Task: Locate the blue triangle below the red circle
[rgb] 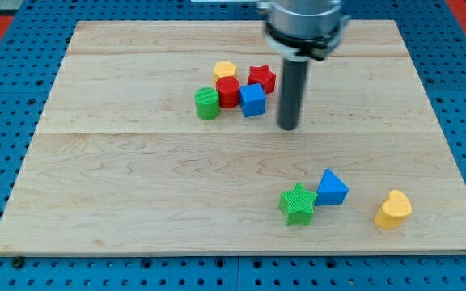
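Trouble is likeliest up in that crowded cluster: the tip sits just at four o'clock of the blue cube, close beside it, and any careless sweep toward nine o'clock shoves the whole huddle, moving the red circle that serves as the landmark. There's no claw on this arm, nothing to open or close, only a bare rod that grips nothing.

The blue triangle lies well apart, down at about five o'clock from the tip, touching or nearly touching the green star on its eight o'clock side. Pushing it up-left from a bad angle could drag that star along, or let the triangle twist off the rod.

Counting now: two blue pieces, cube and triangle; two red, circle and red star; two green, star and green cylinder; two yellow, the yellow hexagon up top and the yellow heart at the far lower right. Eight blocks on the wooden board, one rod.
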Controlling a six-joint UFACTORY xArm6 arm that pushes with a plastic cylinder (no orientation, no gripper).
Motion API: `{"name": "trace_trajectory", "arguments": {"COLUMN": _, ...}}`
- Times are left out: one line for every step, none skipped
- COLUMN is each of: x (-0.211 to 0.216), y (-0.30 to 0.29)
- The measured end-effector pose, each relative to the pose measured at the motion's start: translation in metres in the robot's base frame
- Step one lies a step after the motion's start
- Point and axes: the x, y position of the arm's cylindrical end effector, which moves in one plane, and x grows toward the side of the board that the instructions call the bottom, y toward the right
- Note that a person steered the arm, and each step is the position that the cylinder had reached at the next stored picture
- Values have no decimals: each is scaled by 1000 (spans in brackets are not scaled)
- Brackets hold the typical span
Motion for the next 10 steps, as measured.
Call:
{"name": "trace_trajectory", "arguments": {"x": 23, "y": 26}}
{"name": "trace_trajectory", "arguments": {"x": 54, "y": 72}}
{"name": "trace_trajectory", "arguments": {"x": 99, "y": 69}}
{"name": "trace_trajectory", "arguments": {"x": 136, "y": 44}}
{"name": "trace_trajectory", "arguments": {"x": 124, "y": -7}}
{"name": "trace_trajectory", "arguments": {"x": 98, "y": -39}}
{"name": "trace_trajectory", "arguments": {"x": 85, "y": -23}}
{"name": "trace_trajectory", "arguments": {"x": 55, "y": -27}}
{"name": "trace_trajectory", "arguments": {"x": 51, "y": -73}}
{"name": "trace_trajectory", "arguments": {"x": 41, "y": -77}}
